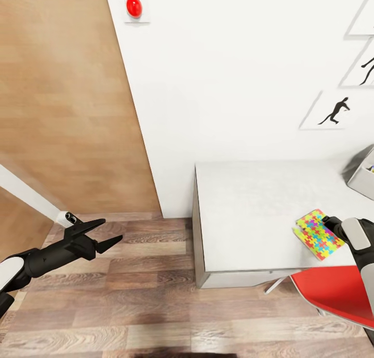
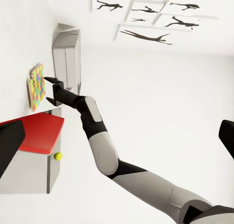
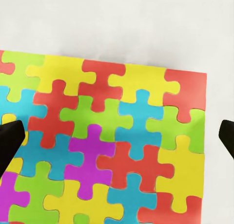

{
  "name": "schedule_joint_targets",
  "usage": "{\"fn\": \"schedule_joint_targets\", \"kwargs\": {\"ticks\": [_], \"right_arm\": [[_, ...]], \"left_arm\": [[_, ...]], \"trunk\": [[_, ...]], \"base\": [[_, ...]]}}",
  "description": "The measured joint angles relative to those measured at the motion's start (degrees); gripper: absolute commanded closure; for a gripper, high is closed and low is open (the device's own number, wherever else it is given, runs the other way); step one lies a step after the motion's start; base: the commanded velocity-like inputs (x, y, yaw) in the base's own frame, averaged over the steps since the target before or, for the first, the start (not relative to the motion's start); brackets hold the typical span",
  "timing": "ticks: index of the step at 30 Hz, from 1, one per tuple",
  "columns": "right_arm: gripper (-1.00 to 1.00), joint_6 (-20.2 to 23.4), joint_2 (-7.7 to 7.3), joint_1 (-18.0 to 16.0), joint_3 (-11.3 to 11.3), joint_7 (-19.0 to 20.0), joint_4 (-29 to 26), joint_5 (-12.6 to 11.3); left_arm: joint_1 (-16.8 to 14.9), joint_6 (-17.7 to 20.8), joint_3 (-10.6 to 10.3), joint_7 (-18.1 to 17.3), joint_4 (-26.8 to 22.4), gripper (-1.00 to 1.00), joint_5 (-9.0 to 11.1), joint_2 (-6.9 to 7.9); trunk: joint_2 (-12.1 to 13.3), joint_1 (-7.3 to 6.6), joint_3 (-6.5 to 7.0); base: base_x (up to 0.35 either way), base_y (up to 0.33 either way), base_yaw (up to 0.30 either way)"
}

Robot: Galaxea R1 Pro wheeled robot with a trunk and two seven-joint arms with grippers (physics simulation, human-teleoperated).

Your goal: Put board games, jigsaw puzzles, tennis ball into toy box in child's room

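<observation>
Right pincer (image 3: 117,136) over jigsaw puzzle (image 3: 105,141)

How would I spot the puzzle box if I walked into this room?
Find the pale grey table against the white wall, with a red chair tucked at its front. Near that front edge, by the chair, lies a flat jigsaw puzzle box, with the right gripper at it. Its bright interlocking-piece pattern is the only multicoloured thing on the plain tabletop.

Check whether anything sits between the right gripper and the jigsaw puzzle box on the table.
Nothing visible does. The right gripper is directly at the jigsaw puzzle on the table; in the right wrist view its open fingertips flank the patterned lid with nothing between.
</observation>
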Motion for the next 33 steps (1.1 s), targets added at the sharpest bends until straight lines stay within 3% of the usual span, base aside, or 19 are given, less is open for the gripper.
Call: {"fn": "schedule_joint_targets", "kwargs": {"ticks": [18,21,23,27,33], "right_arm": [[-1.0,0.2,0.28,0.0,-0.1,0.0,-0.8,1.4],[-1.0,1.1,0.65,0.8,-1.2,1.0,-2.0,2.8],[-1.0,1.7,0.67,0.9,-1.8,1.6,-2.6,2.2],[-1.0,0.8,1.02,0.9,-0.5,1.8,-2.3,3.2],[-1.0,0.2,0.95,1.0,-0.4,3.1,-1.9,4.1]], "left_arm": [[0.0,0.0,0.0,0.0,0.0,-1.0,0.0,0.01],[-0.6,0.0,-0.5,0.0,0.2,-1.0,0.0,-0.25],[-1.2,0.0,-0.5,0.0,0.3,-1.0,0.0,-0.25],[-2.5,0.0,-1.3,0.0,0.5,-1.0,-0.1,-0.69],[-3.1,0.0,-1.3,0.0,0.5,-1.0,-0.2,-0.74]], "trunk": [[0.0,0.0,-0.32],[0.0,0.01,-0.31],[0.0,0.02,-0.32],[0.0,-0.03,-0.31],[0.0,-0.01,-0.31]], "base": [[0.0,0.0,0.0],[0.0,0.0,0.0],[0.065,-0.021,0.0],[0.192,-0.117,0.0],[0.097,-0.074,0.0]]}}
